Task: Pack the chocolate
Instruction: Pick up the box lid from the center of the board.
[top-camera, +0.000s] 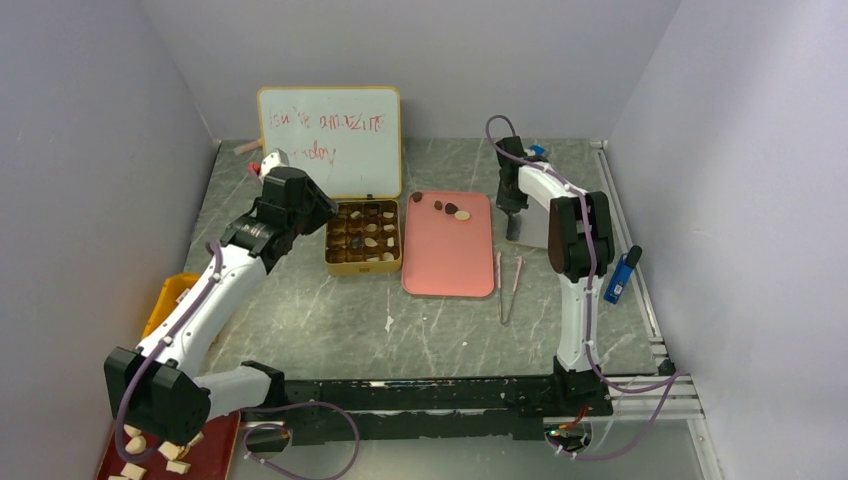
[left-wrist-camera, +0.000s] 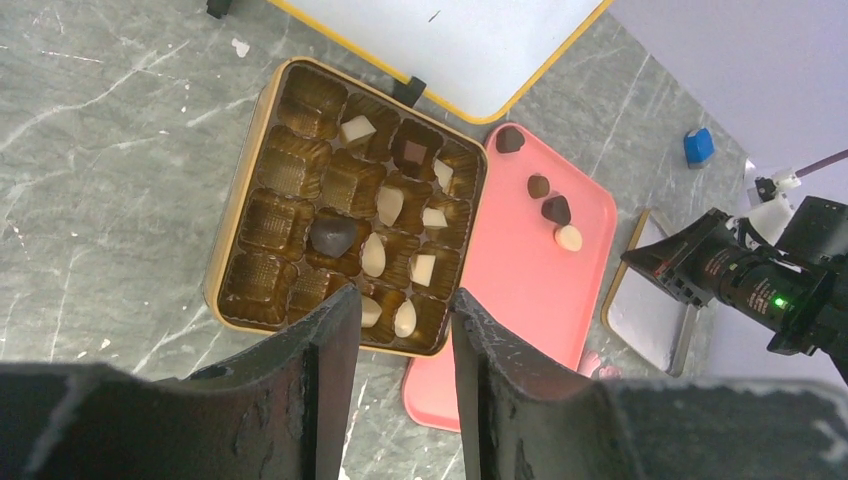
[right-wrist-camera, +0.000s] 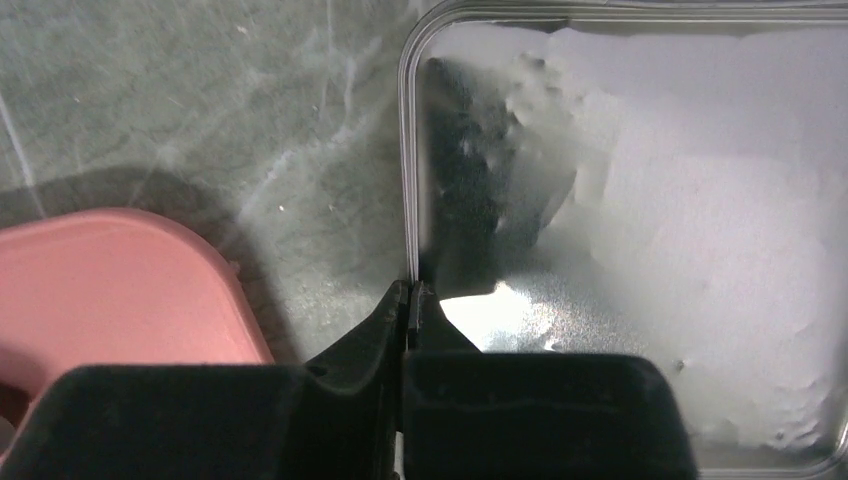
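Note:
A gold box (top-camera: 363, 266) (left-wrist-camera: 240, 215) lies open with several light and dark chocolates in its cells. Three dark chocolates (left-wrist-camera: 538, 185) and a tan one (left-wrist-camera: 568, 237) lie near the far edge of the pink tray (top-camera: 447, 265) (left-wrist-camera: 520, 300). My left gripper (top-camera: 322, 212) (left-wrist-camera: 403, 300) hangs by the box's left edge, open, with nothing between its fingers. To the right of the pink tray, my right gripper (top-camera: 511, 222) (right-wrist-camera: 411, 290) is shut on the left rim of a silver tray (right-wrist-camera: 650, 200) (top-camera: 533, 238).
A whiteboard with red writing stands up behind the box. Pink tweezers (top-camera: 508, 285) lie right of the pink tray. A blue tool (top-camera: 620, 275) sits by the right arm. A yellow bin (top-camera: 170, 300) and a red tray of beige chunks (top-camera: 215, 450) are at the near left.

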